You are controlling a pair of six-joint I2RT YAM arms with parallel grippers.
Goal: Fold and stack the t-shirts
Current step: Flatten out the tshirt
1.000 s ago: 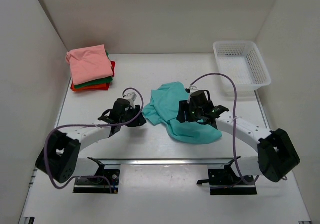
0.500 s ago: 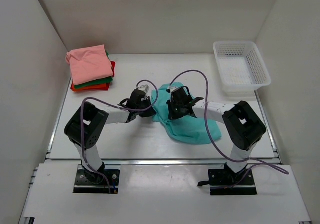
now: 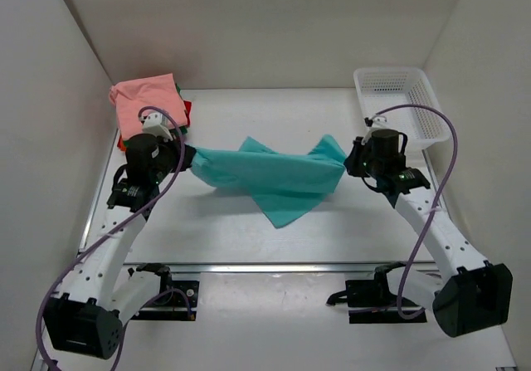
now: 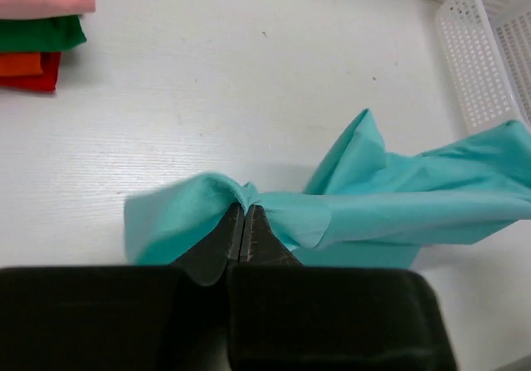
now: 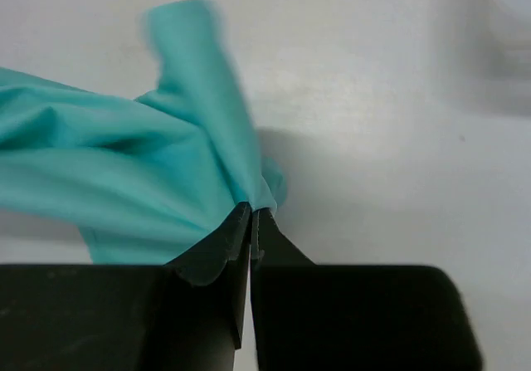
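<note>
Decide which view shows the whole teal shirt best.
The top view: the teal shirt is stretched between the left gripper and right gripper. Each wrist view shows mainly its own pinched end.

Left end effector [image 4: 244,222] pinching teal t-shirt [image 4: 398,201], folded stack [image 4: 41,22] beyond

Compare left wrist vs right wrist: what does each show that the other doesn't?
Left wrist only: the stack of folded t-shirts at top left (pink over green over red-orange), the mesh basket in sharp view at right, and the left gripper shut on one end of the teal t-shirt.
Right wrist only: the right gripper shut on the other end. A blurred pale shape in its top right corner may be the basket; I cannot tell.
Both: the teal t-shirt held above the white table.
</note>
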